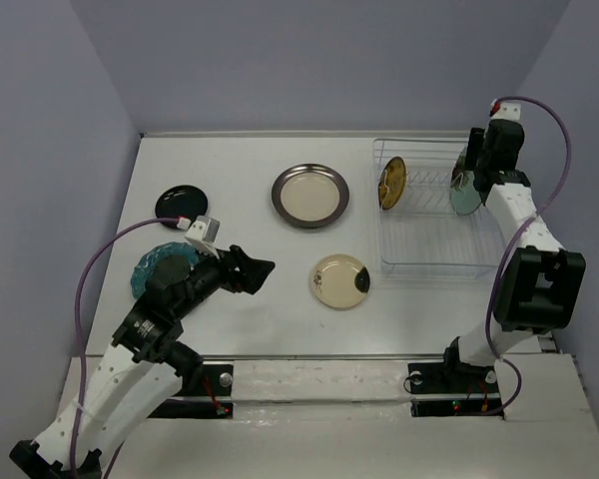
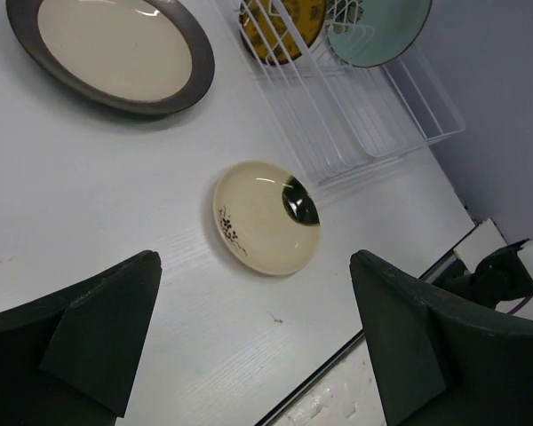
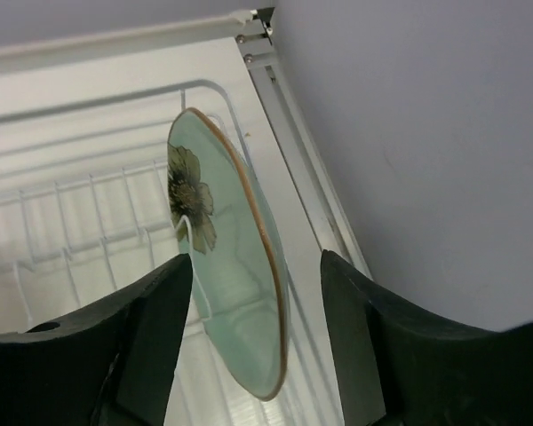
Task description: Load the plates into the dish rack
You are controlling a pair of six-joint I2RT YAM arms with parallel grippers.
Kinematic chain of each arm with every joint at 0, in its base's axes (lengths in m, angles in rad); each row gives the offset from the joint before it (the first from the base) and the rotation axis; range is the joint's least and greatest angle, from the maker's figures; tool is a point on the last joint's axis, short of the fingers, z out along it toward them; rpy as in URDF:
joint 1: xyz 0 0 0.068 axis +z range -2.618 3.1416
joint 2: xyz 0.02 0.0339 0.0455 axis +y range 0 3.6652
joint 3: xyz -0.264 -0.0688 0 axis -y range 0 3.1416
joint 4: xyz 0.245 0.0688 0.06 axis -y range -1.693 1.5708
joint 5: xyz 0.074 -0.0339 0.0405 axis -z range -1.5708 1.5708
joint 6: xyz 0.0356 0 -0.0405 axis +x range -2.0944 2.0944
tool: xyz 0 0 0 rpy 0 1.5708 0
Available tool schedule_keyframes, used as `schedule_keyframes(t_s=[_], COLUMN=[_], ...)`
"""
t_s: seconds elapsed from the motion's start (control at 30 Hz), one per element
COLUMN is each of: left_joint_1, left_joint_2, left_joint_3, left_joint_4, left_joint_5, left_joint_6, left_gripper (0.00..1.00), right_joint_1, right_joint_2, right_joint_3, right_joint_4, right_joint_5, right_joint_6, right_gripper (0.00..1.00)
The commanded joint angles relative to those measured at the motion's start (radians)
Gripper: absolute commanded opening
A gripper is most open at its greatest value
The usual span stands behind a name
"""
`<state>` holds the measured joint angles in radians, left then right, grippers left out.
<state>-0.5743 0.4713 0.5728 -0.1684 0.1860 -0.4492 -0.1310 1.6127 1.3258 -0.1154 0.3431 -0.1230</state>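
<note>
The right pincer (image 3: 253,262) stands with its fingers apart, one on each side of the pale teal flowered plate (image 3: 226,284). There is a visible gap between the plate's rim and the finger on the wall side. On the other side the finger is close to the plate's face, and contact cannot be ruled out. The plate stands on edge between the fingers, leaning against an upright wire of the dish rack (image 1: 429,244), so the rack seems to carry it rather than the pincer. Further from the pincer, along the same rack, the small amber patterned plate (image 1: 391,183) is also slotted upright.

The left pincer (image 2: 253,257) is spread wide and holds nothing. The tan plate with dark spot (image 2: 266,217) lies flat on the table just ahead of its fingertips. The silver-rimmed cream plate (image 1: 310,195) lies beyond that. The small black plate (image 1: 180,204) and the dark teal scalloped plate (image 1: 160,267) lie behind and beside this arm.

The step in hand looks like the release of the second plate, with four plates left to load. Next, the right pincer probably needs to back straight off without brushing the rim, since a nudge could tip the plate out of its slot. The left pincer is well placed to go for the tan plate, but a flat plate calls for getting a finger under its lip.
</note>
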Motion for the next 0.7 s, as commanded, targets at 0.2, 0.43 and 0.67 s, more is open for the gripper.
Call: schedule_keyframes(t_s=[0.2,0.43,0.67], left_joint_1=[0.005,-0.035,-0.193], left_joint_2=[0.082,0.326,0.597], left_joint_3=[-0.079,-0.171,-0.099], left_joint_4=[0.131,0.306,0.400], left_joint_5=[0.049,-0.037,-0.218], left_joint_6=[-0.209,-0.270,-0.273], left_gripper=[0.99,0.88,0.76], right_joint_1=[0.031,0.169,0.286], right_joint_2=[-0.161,-0.428,-0.664], right_joint_3=[0.073,-0.154,-0.451], right_joint_4=[-0.099,0.026,0.189], right_joint_5=[-0.018,-0.179,-0.401], right_joint_6=[0.471,0.617,0.677], right_gripper=[0.82,0.83,0.77])
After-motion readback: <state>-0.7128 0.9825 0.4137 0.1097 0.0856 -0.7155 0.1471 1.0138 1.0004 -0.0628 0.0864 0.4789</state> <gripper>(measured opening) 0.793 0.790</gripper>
